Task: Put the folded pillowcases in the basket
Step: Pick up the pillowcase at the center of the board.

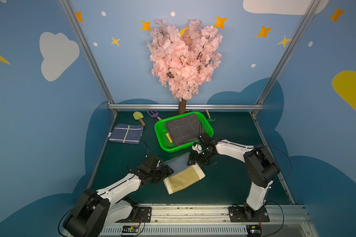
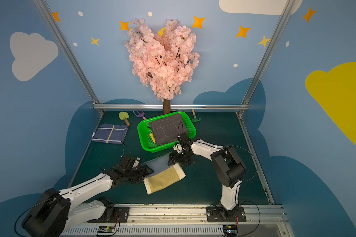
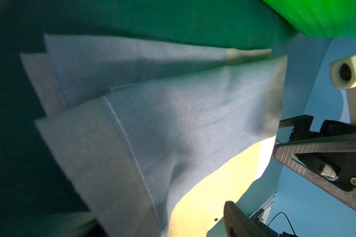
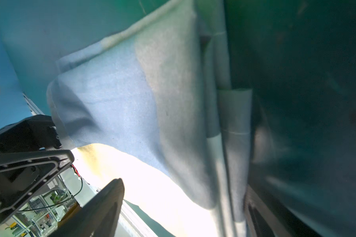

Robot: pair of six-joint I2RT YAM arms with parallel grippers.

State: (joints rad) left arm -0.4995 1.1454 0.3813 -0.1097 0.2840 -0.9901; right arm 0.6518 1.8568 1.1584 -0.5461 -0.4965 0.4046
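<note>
Top views both show the dark green tabletop (image 1: 234, 180), with a pink artificial blossom tree (image 1: 185, 59) at its far edge, well beyond both hands. The bright green perforated plastic basket (image 1: 174, 149) sits just beyond the right hand (image 1: 193, 161), whose wrist crosses above its nearest corner. A folded dark grey cloth with a pale grid (image 1: 185, 129) fills most of the basket, over a yellow item (image 1: 169, 137) too hidden to name.

The folded beige pillowcase with cream borders (image 1: 184, 180) lies flat on the tabletop, outside the basket and between the hands. One short end is against the left hand (image 1: 169, 172) and the opposite corner is at the right hand. A folded navy cloth with white and yellow stripes (image 1: 126, 133) lies well beyond the left hand.

The right wrist view shows that hand's fingers (image 4: 107, 205) spread wide, with loose cloth layers between them. The left wrist view shows two fingers, so I can tell that that hand is wide open.

A yellow-green toy spade (image 1: 138, 117), a purple toy fork (image 1: 153, 114) and a green toy rake (image 1: 210, 117) line the far edge.
</note>
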